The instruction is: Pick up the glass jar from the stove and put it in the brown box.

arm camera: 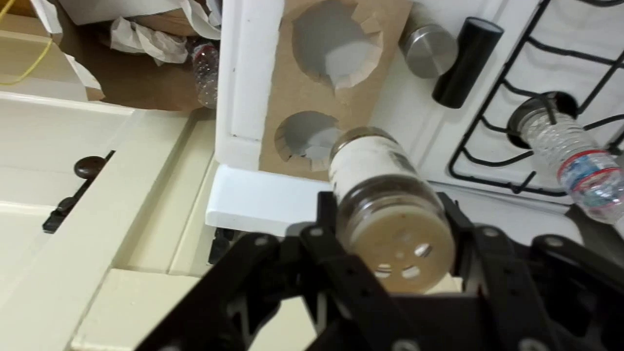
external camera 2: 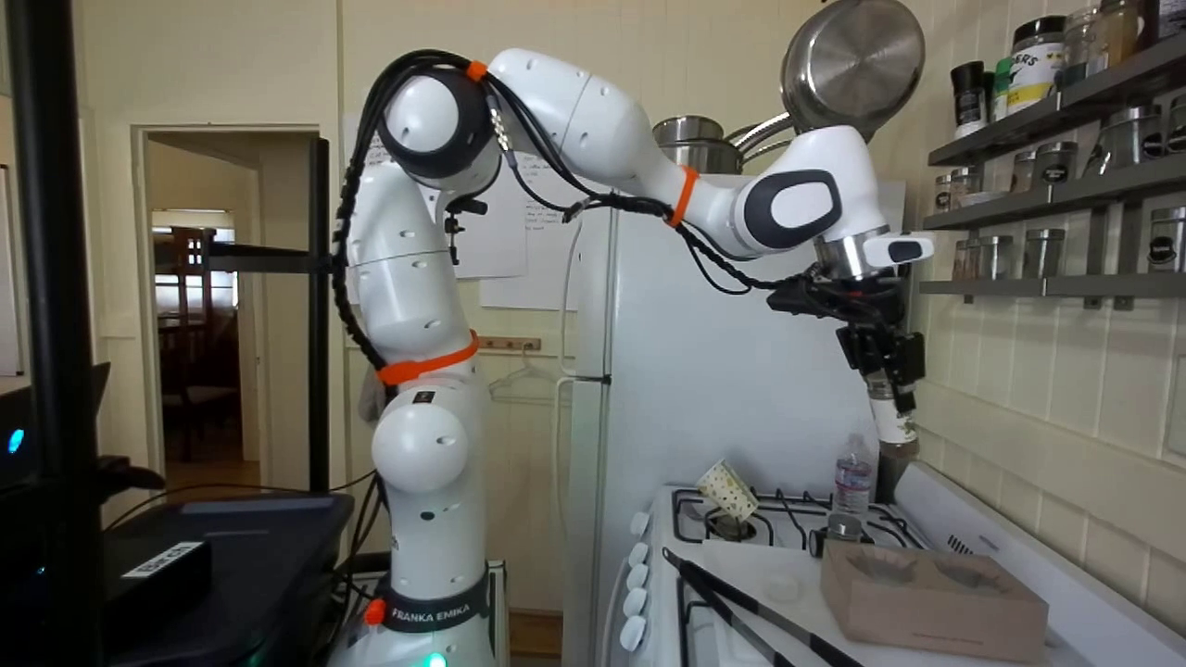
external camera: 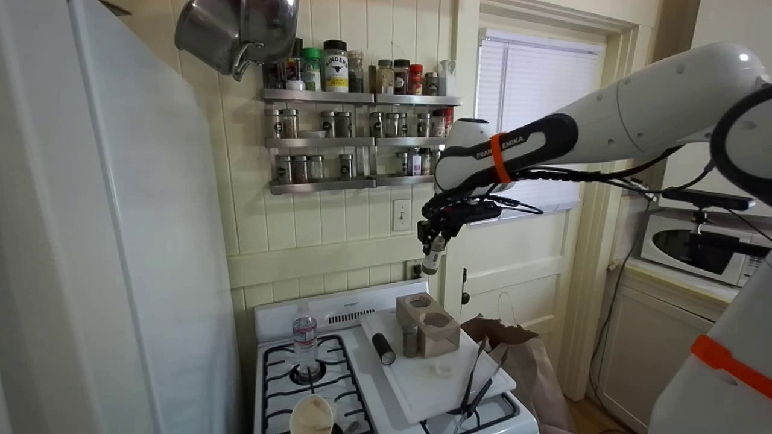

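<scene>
My gripper (arm camera: 387,207) is shut on a small glass jar (arm camera: 373,161) with a white label and a shaker top with holes. It holds the jar tilted in the air; both also show in an exterior view as the gripper (external camera: 432,239) and the jar (external camera: 432,260). In an exterior view the gripper (external camera 2: 887,371) and jar (external camera 2: 893,424) are above the back of the stove (external camera 2: 1126,607). The brown box (external camera: 442,343) has two round holes in its top. It stands below the jar, which is apart from it. In the wrist view the jar's far end overlaps the box (arm camera: 355,114) near its smaller hole.
A white board (external camera: 416,398) lies on the stove under the box. Beside the box are a metal-lidded jar (arm camera: 431,51) and a black cylinder (arm camera: 468,63). A water bottle (external camera: 304,334), a tipped cup (external camera 2: 727,489) and tongs (external camera: 476,386) are nearby. A paper bag (external camera: 534,374) stands beside the stove.
</scene>
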